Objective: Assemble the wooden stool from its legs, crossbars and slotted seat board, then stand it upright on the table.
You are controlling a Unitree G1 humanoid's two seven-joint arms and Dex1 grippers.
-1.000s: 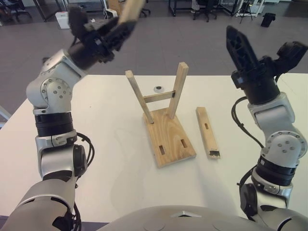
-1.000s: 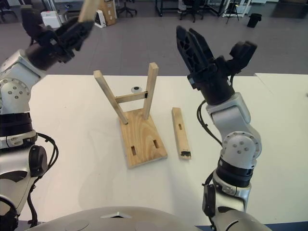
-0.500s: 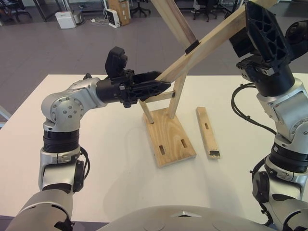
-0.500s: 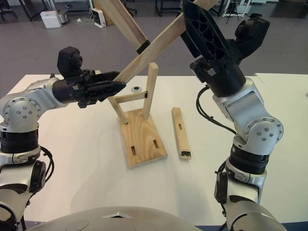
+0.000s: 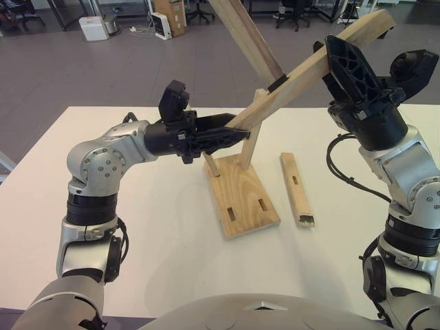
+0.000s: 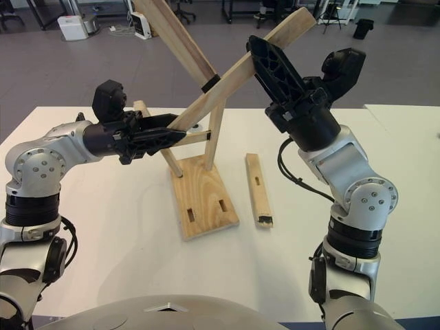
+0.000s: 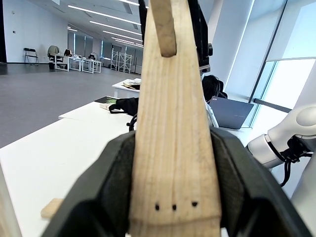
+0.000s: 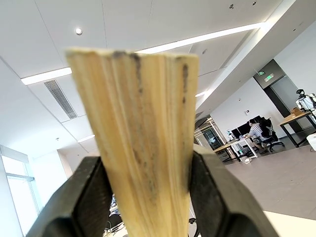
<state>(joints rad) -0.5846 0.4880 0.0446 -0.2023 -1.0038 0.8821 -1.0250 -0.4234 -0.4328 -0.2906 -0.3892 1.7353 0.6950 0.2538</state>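
Holding the long leg (image 5: 295,79) slanted above the seat board (image 5: 244,185) on the table (image 5: 151,206), the left claw (image 5: 237,133) pinches its low end and the right claw (image 5: 335,53) its high end. By my judgement, the left claw should let go and the right arm alone tip it upright and guide its foot squarely into an empty slot (image 5: 232,214) at the board's near end, clear of the standing legs (image 5: 249,148) at its far end.
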